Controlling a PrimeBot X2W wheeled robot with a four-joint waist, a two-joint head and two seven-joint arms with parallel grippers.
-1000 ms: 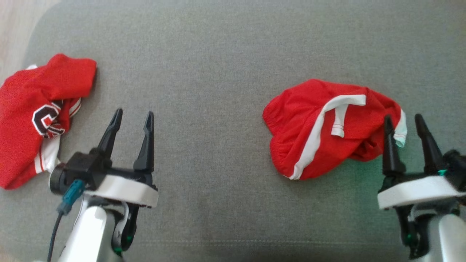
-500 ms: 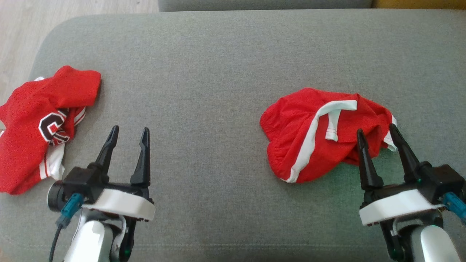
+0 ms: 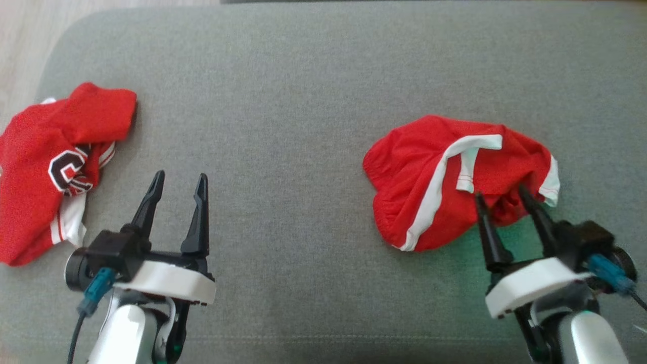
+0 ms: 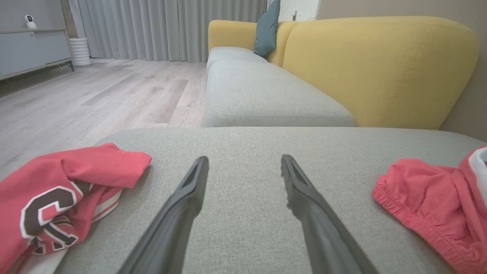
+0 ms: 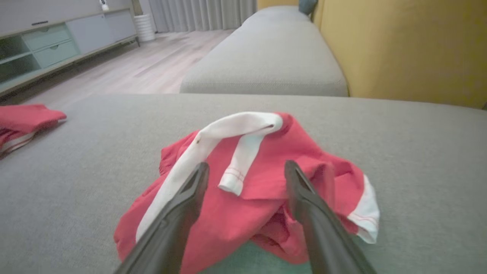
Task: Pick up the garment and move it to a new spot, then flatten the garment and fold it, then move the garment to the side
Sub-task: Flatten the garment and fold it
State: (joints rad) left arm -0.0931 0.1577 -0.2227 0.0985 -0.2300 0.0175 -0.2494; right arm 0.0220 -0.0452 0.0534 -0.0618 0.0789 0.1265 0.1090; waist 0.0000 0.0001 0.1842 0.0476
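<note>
Crumpled red shorts (image 3: 429,167) with white stripes lie on the right half of a grey sofa cushion (image 3: 283,101). The right gripper (image 3: 499,192) is at their near edge, its 2 fingers spread wide, tips over the fabric, gripping nothing. The left gripper (image 3: 181,176) hovers over bare cushion, fingers wide apart and empty. A red jersey (image 3: 35,167) with a letter C lies at the far left.

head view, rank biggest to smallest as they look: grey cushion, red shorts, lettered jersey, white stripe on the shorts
1. grey cushion
2. red shorts and lettered jersey: about alike, jersey touches the picture's edge
3. white stripe
</note>
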